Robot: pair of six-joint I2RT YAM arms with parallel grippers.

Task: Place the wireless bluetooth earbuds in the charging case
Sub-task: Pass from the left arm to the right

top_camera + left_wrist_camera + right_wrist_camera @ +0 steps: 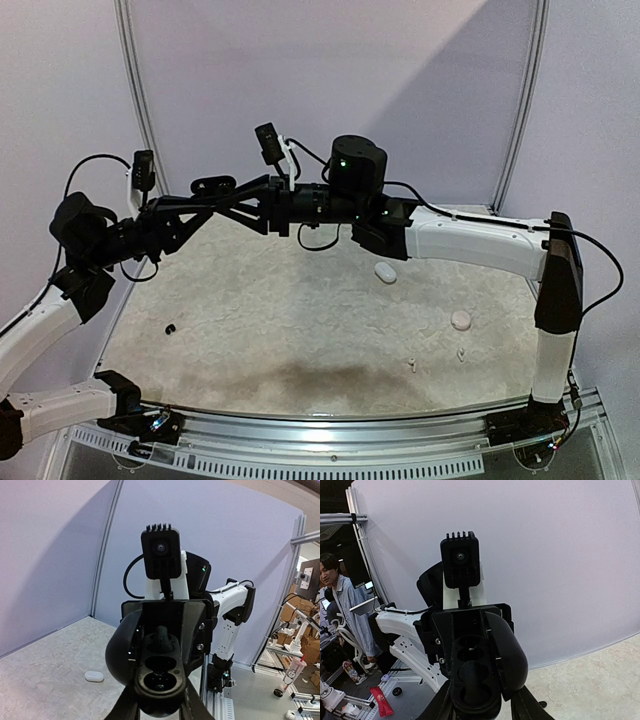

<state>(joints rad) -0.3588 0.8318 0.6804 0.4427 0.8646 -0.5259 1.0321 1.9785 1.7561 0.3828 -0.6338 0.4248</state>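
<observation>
The black charging case [212, 185], a glossy rounded clamshell with its lid swung open, hangs in the air over the far left corner of the pale mottled tabletop [300, 330]. The two arms meet there end to end. The left tool [160, 700] is clenched on one end of the case, with a finger pressed to each side. The right tool [480, 701] comes from the opposite end, and its fingers are still closing around the case, not yet clamped on it. Both wrist views show two round wells inside the case. Something dark stands up in the well farther from the left tool, but I cannot tell whether it is a bud.

Five things lie on the tabletop:
- A tiny black earbud [170, 329] sits close to the left edge, towards the near left corner.
- Two white stemmed earbuds [412, 365] lie near the near edge on the right side, a little apart from each other.
- A white round case [461, 319] rests just beyond them, towards the right edge.
- A white oval case [385, 272] lies farther back, right of the middle, beneath the right forearm.
</observation>
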